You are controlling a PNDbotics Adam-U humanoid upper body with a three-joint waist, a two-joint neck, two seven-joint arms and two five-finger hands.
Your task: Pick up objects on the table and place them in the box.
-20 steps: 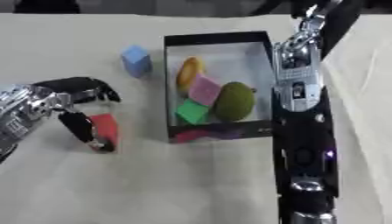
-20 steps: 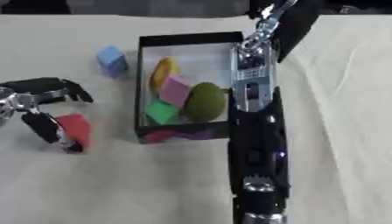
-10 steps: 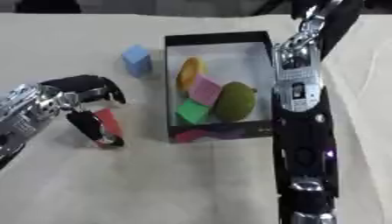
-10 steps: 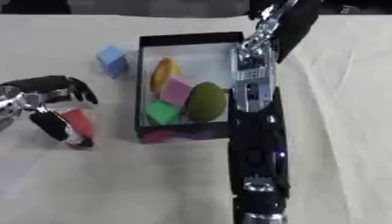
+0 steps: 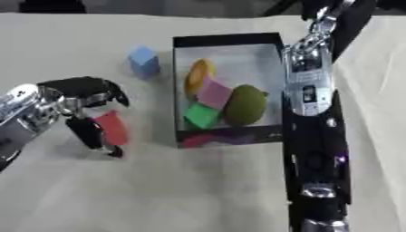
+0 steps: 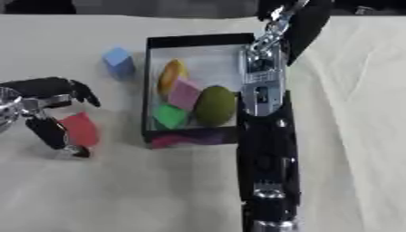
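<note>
Two arms: both are showing over a pale cloth-covered table point(image 5: 198, 190), one from each side.
Right arm: a long black and silver limb point(image 5: 316, 136) is running from the bottom edge up along the right wall of the box toward the top corner; its hand is partly showing at the top edge, its fingertips lying outside both views.
Box: a dark-walled open box point(image 5: 228, 40) with a pale floor is sitting near the table's middle, just left of the right arm.
Box contents: an olive-green rounded object point(image 5: 245, 105) is lying at the right, a pink block point(image 5: 214, 92) is leaning against it, an orange rounded piece point(image 5: 198, 76) is resting above the pink one, a green block point(image 5: 202, 116) is sitting below it, and something magenta and purple point(image 5: 214, 139) is showing at the near wall, too blurred to make out.
Left hand: the left hand point(image 5: 70, 97) is reaching in from the left edge, fingers point(image 5: 89, 132) curling downward and spread open around a red block.
Red block: the red block point(image 5: 112, 127) is sitting upright between thumb and fingers, left of the box and apart from it; whether it is touching the cloth cannot be told.
Blue block: a light blue cube point(image 5: 144, 62) is resting on the cloth beyond the left hand, near the box's far left corner, apart from both.
</note>
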